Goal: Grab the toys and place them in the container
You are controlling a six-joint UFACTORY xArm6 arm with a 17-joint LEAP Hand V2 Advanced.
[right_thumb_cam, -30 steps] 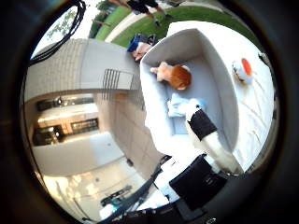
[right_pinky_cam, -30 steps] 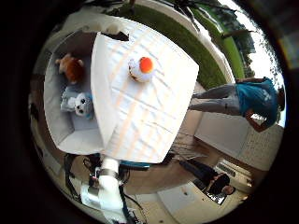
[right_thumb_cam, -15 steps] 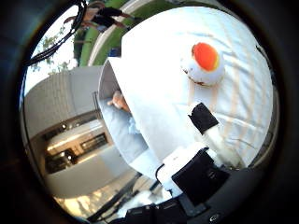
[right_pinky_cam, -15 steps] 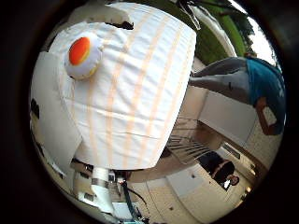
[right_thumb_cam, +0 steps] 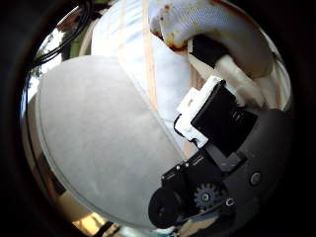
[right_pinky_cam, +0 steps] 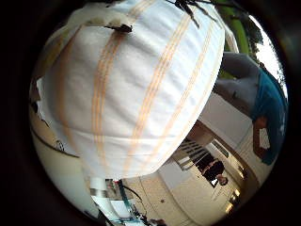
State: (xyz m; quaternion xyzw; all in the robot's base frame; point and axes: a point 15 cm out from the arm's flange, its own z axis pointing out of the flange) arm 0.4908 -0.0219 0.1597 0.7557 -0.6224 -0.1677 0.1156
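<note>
toy [right_thumb_cam: 207, 24], white and round with orange patches at its edge, sits right against your hand [right_thumb_cam: 217, 128] on the striped cloth [right_pinky_cam: 136, 84] that covers the desk; a dark-tipped finger [right_thumb_cam: 210, 49] is pressed to its underside, though you cannot tell from here whether the fingers have closed round it or only touch it. the grey container [right_thumb_cam: 94, 143] lies just beside, its wall filling much of the thumb-side view. the little-finger-side view shows mostly cloth, so the far side of the toy goes unseen. risk to you now: a soft, rounded toy may roll or squirt out from a one-sided contact, and a lift begun before the fingers wrap it would likely leave it on the cloth or snag the fabric
</note>
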